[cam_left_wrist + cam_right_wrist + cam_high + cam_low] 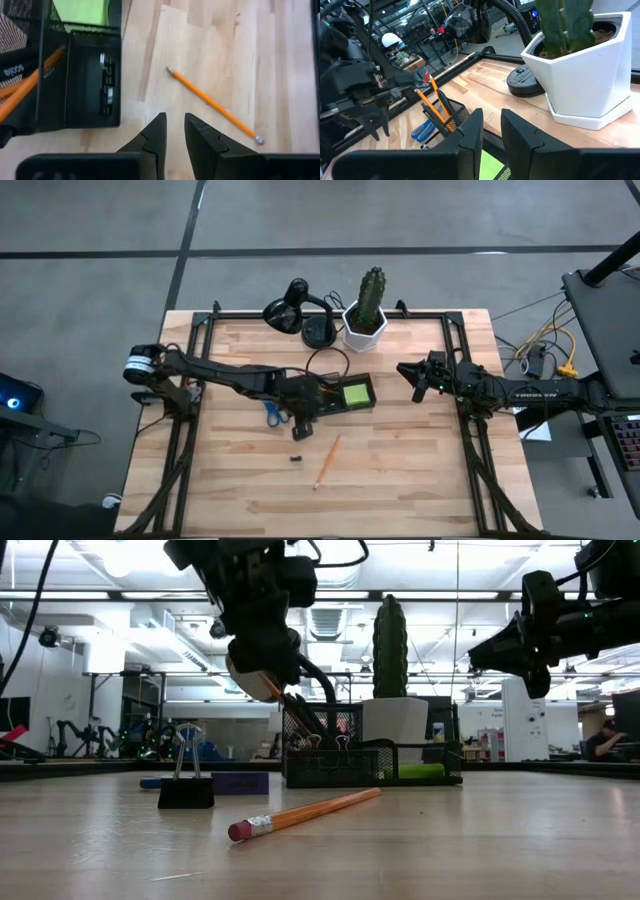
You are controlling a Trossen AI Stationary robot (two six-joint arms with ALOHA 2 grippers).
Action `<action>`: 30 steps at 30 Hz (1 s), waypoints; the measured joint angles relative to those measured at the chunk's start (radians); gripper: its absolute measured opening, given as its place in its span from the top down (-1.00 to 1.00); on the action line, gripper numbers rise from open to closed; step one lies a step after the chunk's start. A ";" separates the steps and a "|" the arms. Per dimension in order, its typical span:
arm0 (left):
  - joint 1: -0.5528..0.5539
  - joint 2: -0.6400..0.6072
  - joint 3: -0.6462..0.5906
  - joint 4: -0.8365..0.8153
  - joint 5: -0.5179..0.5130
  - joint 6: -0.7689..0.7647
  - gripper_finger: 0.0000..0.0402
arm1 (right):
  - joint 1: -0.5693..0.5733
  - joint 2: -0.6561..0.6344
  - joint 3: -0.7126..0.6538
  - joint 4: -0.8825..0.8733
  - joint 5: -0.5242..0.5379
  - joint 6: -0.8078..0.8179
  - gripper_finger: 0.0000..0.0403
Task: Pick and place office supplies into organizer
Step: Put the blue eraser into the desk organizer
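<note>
Pencils (434,105) stand tilted in the tall end of the black mesh organizer (340,394), mid-table, with a lime-green sticky pad (356,393) in its low tray. Left gripper (174,131) hangs just beside the organizer's pencil end, fingers slightly parted with nothing between them. One orange pencil (327,460) and a binder clip (186,783) lie loose on the wood; blue scissors (274,414) are partly hidden under the left arm. Right gripper (490,132) waits raised near the cactus pot (365,328), fingers narrowly apart, empty.
</note>
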 joint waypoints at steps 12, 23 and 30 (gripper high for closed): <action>-0.011 -0.027 -0.005 -0.001 0.207 0.026 0.74 | 0.000 0.000 0.000 -0.009 -0.001 0.000 0.71; -0.017 -0.024 -0.016 -0.035 0.169 0.076 0.52 | 0.000 0.000 0.000 -0.018 -0.001 -0.003 0.71; -0.024 -0.024 -0.063 -0.063 0.007 0.099 0.27 | 0.000 0.000 0.000 -0.021 0.000 -0.003 0.71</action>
